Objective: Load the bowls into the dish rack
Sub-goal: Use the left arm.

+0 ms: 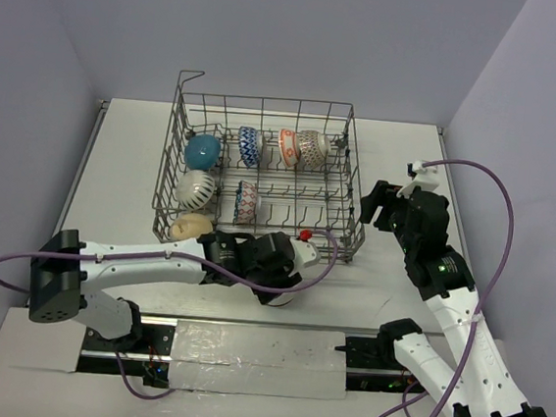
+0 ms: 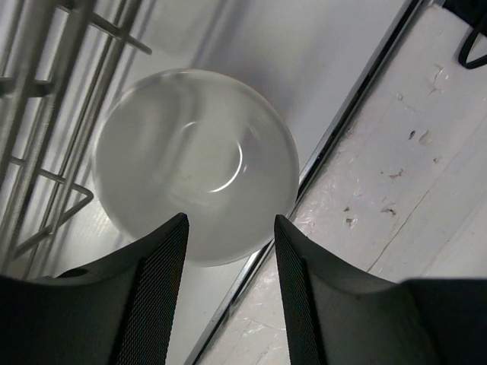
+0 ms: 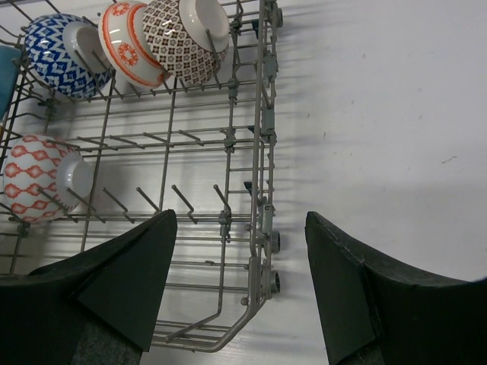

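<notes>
Black fingers of the left hand fill the bottom of its wrist view, parted and released, with nothing clamped between them. Directly beyond the tips lies one plain white bowl, wider than the gap between the fingers; whether the tips touch it cannot be told. It rests on the worktop, outside the dish rack, whose wires run close beside the bowl on the left of that view.

Its partner, the right hand, is also released, its two fingers spread wide and grasping nothing. It hovers off the rack's right wall, which lies under the gap between its fingers, with bare worktop to its right.

Outward from the right hand, seven bowls stand on edge among the tines. Nearest in the far row is one brown-patterned bowl, then one orange-and-white bowl just beside it, one blue-and-white bowl, and last one teal bowl. The middle row holds two: one red-patterned bowl and, beyond it, one white bowl with dark stripes. One cream bowl sits in the corner farthest from this hand, near the left arm. One raised handle stands at the rack's far left corner.
</notes>
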